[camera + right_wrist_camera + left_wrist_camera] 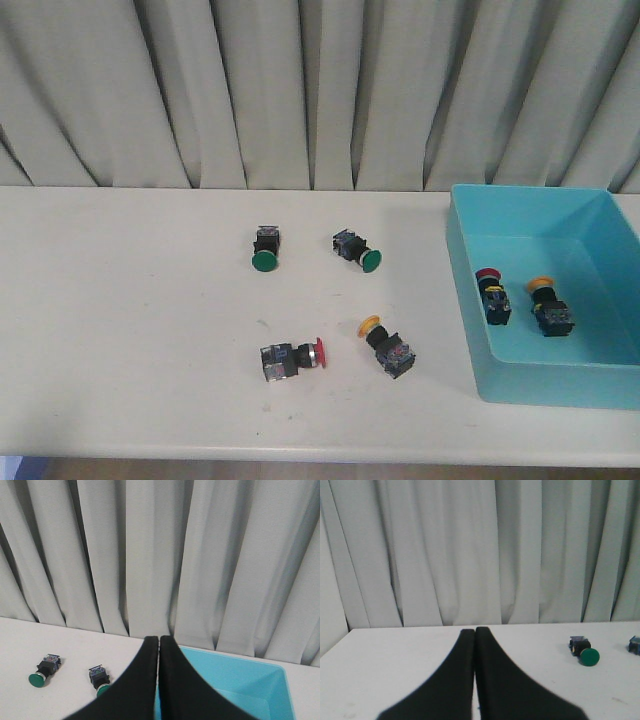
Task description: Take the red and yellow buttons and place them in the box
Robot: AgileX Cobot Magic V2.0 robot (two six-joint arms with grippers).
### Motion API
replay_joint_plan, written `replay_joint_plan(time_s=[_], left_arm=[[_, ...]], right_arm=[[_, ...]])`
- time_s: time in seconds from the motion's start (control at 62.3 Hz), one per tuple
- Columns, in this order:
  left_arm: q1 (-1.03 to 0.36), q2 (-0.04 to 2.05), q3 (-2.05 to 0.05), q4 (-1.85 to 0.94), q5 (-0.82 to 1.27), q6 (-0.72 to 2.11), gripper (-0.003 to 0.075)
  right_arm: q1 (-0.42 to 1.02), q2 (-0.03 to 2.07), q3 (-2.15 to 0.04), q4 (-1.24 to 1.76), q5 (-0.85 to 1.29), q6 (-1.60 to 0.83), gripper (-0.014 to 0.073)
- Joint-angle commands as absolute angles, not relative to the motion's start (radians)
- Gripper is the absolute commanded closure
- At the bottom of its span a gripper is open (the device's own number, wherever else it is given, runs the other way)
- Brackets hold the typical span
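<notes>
- Buttons with red and yellow caps are split between table and box: a red button and a yellow button lie on their sides in the lower middle of the front view, near each other but apart.
- White table fills the lower part of the front view; a pale pleated curtain hangs across the whole upper part.
- Two green-capped buttons, one at and one at, lie in the middle of the front view, above the red and yellow pair and well apart from them.
- Turquoise box sits at the right edge of the front view. Inside it lie a second red button and a second yellow button, side by side, not touching.
- Left gripper shows in its wrist view with its black fingers pressed together, holding nothing.
- Right gripper shows likewise, fingers closed against each other and holding nothing, with the box behind them.
</notes>
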State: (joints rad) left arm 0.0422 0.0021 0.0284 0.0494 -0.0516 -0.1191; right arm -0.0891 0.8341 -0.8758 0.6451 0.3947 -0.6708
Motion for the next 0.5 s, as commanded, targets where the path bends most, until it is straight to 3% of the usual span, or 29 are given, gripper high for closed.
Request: replay_joint_plan(time_s=[0.0, 0.482], left_arm=[[0.038, 0.002, 0.078, 0.013, -0.171, -0.120, 0.0727], [0.038, -0.026, 0.078, -0.024, -0.073, -0.007, 0.0727]], right_arm=[[-0.088, 0.831, -0.905, 0.663, 0.339, -0.679, 0.0601], [-0.088, 0.831, -0.905, 0.663, 0.339, -0.679, 0.0601]])
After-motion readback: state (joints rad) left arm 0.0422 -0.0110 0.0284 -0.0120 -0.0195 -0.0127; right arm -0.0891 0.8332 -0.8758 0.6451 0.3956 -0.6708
